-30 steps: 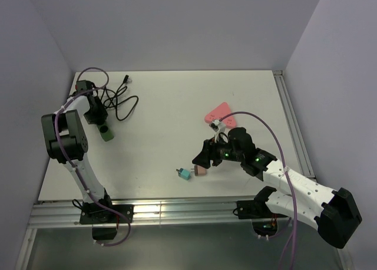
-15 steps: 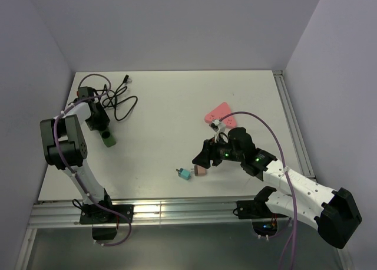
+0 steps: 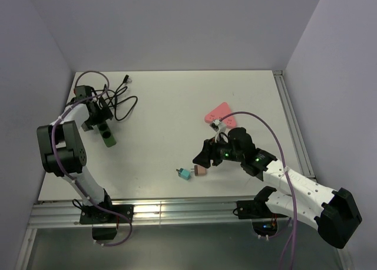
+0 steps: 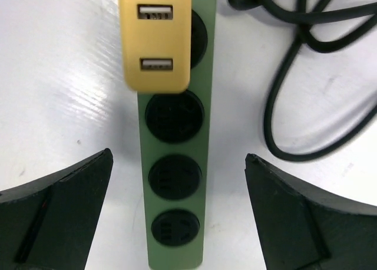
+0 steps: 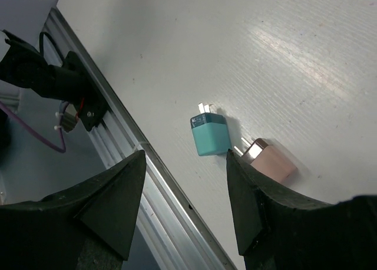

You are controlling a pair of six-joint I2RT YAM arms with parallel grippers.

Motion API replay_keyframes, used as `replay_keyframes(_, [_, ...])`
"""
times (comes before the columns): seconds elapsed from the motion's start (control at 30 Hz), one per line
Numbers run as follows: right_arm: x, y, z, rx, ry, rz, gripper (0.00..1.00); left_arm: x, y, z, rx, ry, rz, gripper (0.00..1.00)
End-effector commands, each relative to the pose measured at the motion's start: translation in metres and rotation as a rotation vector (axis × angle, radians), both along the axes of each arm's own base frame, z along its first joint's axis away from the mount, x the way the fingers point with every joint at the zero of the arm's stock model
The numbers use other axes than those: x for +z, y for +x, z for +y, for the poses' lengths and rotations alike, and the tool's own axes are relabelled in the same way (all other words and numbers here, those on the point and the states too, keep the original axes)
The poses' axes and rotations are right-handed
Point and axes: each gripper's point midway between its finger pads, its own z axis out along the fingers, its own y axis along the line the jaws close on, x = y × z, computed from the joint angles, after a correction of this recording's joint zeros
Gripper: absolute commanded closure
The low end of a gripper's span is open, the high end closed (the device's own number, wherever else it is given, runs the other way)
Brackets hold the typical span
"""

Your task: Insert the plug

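Observation:
In the left wrist view a yellow plug (image 4: 155, 39) with two USB ports sits in a socket of the green power strip (image 4: 174, 164). Below it, three round black sockets are free. My left gripper (image 4: 177, 214) is open and straddles the strip, touching nothing. From above, the strip (image 3: 106, 135) lies at the table's left with my left gripper (image 3: 99, 118) over its far part. My right gripper (image 3: 203, 158) hangs open with nothing between its fingers. Just beyond it lie a teal plug (image 5: 210, 134) and a pink plug (image 5: 271, 162).
A coiled black cable (image 3: 121, 102) lies beside the strip's far end, on its right in the left wrist view (image 4: 306, 75). A pink triangular piece (image 3: 219, 113) rests right of the table's centre. A metal rail (image 3: 177, 208) runs along the near edge, close to the teal plug (image 3: 185, 174).
My left gripper has opened wide and drawn back along the strip, leaving the yellow plug in its socket. The right arm has not moved.

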Motion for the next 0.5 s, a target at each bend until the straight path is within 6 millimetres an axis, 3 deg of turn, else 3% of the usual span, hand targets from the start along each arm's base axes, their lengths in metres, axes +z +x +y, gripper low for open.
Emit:
replay_keyframes(0.0, [0.001,0.008,-0.004,-0.028,-0.013,-0.036,0.36,0.045,0.005,-0.004,-0.006,0.008,-0.13,0.0])
replay_keyframes(0.13, [-0.002,0.014,-0.008,-0.062,-0.042,-0.039,0.36,0.073,-0.006,-0.012,-0.008,-0.01,-0.206,0.0])
replay_keyframes(0.17, [-0.001,0.016,-0.009,-0.072,-0.044,-0.04,0.36,0.09,-0.007,-0.013,0.001,-0.015,-0.261,0.01])
replay_keyframes(0.23, [-0.004,0.022,-0.012,-0.105,-0.063,-0.035,0.36,0.093,-0.016,-0.019,0.003,-0.033,-0.286,0.01])
replay_keyframes(0.27, [-0.005,0.024,-0.014,-0.123,-0.066,-0.029,0.36,0.107,-0.019,-0.02,0.023,-0.041,-0.334,0.0])
replay_keyframes(0.4, [-0.015,0.029,-0.021,-0.173,-0.112,0.003,0.36,0.119,-0.028,-0.045,-0.048,-0.145,-0.388,0.05])
replay_keyframes(0.47, [-0.018,0.03,-0.025,-0.197,-0.129,0.013,0.36,0.124,-0.03,-0.059,-0.09,-0.207,-0.4,0.02])
